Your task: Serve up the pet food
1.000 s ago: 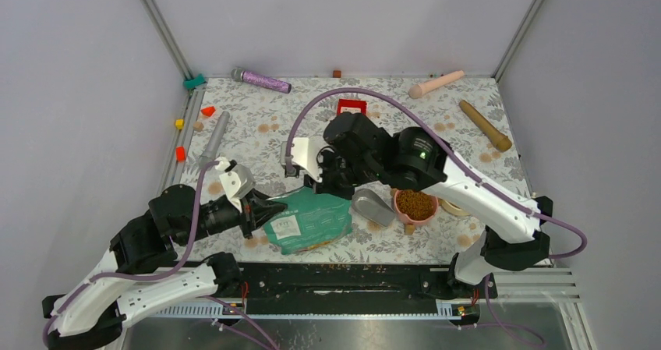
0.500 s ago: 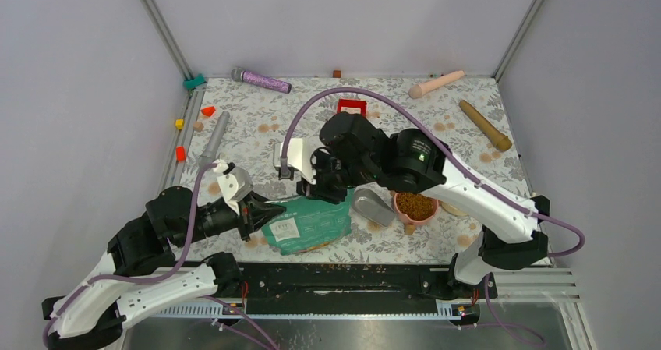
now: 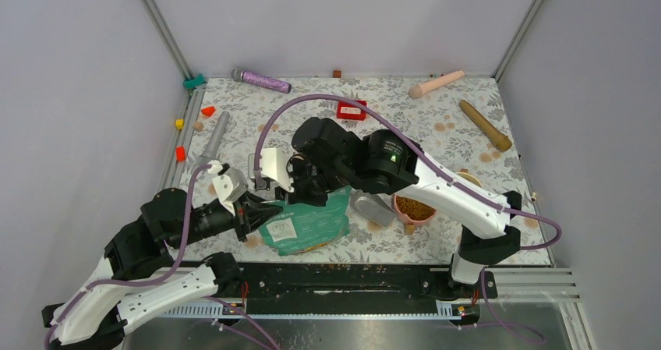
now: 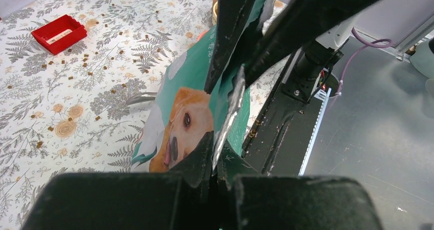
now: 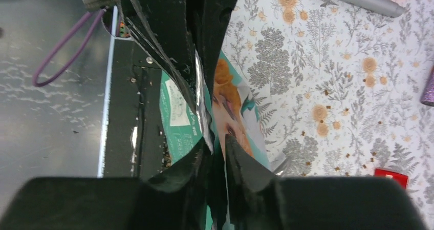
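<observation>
Looking down, you see the pet food bag (image 3: 312, 221) held upright close to the table's near edge, foil rim at the top. Your left claw (image 4: 217, 163) clamps that rim, and your right claw (image 5: 217, 153) is slightly open around it. A golden dog's face is printed on it, but the white label is unreadable. Kibble (image 3: 417, 207) fills the pink bowl (image 3: 413, 220).

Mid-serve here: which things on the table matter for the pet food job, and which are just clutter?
Job: teal food bag; kibble in the pink bowl; grey scoop.
Clutter: red box; purple glitter stick; grey microphone; pink cylinder; wooden roller; small coloured blocks.
</observation>
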You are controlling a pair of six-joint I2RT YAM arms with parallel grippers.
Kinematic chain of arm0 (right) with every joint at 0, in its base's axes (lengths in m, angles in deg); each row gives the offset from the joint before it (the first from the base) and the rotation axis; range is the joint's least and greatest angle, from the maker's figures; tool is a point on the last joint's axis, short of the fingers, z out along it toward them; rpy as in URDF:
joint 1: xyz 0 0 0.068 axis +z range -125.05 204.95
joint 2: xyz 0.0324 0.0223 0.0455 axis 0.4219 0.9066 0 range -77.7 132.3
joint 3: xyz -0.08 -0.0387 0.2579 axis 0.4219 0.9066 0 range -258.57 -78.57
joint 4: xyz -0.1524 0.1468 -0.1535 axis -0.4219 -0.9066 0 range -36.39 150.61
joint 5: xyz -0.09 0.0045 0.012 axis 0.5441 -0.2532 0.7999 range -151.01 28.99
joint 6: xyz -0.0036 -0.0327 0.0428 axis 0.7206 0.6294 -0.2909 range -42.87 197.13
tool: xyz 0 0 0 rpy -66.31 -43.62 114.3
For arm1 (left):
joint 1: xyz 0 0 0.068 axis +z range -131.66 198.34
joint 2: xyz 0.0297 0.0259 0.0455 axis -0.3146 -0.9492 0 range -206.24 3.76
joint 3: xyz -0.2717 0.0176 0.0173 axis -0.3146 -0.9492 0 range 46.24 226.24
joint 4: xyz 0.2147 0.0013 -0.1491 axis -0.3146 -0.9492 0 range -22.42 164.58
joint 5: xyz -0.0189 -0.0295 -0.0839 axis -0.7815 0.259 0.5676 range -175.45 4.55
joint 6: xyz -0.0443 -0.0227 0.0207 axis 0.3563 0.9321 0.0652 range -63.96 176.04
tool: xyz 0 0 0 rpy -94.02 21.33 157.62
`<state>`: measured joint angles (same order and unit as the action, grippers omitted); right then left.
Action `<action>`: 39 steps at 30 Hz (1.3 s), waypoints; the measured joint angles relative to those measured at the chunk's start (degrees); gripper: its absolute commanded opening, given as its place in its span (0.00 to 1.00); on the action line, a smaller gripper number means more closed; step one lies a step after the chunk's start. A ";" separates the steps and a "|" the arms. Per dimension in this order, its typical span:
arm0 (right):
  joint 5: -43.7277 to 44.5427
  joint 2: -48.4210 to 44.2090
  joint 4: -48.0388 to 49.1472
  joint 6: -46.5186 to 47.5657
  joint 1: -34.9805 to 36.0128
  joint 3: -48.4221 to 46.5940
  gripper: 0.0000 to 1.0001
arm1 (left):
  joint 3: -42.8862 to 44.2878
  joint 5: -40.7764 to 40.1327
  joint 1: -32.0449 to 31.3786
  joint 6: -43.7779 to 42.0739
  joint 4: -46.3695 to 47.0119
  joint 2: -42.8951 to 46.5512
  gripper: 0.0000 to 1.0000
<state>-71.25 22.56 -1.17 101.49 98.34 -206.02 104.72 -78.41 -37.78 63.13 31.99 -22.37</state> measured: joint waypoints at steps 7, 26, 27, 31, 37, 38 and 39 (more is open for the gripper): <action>-0.46 2.29 1.27 -0.24 1.55 -1.40 0.33 | 0.00 1.90 0.85 0.17 0.02 -0.15 0.00; 7.04 -1.31 1.42 1.14 2.36 4.59 0.13 | -0.87 5.22 3.80 0.24 1.18 0.15 0.00; 7.89 -2.25 0.98 1.62 2.36 6.27 0.00 | -0.87 5.22 3.80 0.24 1.16 0.15 0.00; 8.87 -5.07 2.10 2.40 2.67 10.73 0.00 | -0.96 5.60 3.96 0.26 1.55 -0.09 0.00; 10.97 -8.04 3.78 3.04 2.80 14.25 0.36 | -0.98 6.27 4.20 0.26 2.34 -0.83 0.00; 12.07 -8.74 3.63 3.30 2.71 14.58 0.37 | -0.98 6.27 4.26 0.26 2.34 -0.81 0.00; 13.07 -9.62 3.54 3.50 2.56 14.95 0.31 | -0.98 6.27 4.35 0.26 2.38 -0.81 0.00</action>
<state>-58.18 12.95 2.37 104.98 100.90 -191.07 103.74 -72.13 -33.43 63.40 34.37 -23.18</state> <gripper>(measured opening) 0.343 0.013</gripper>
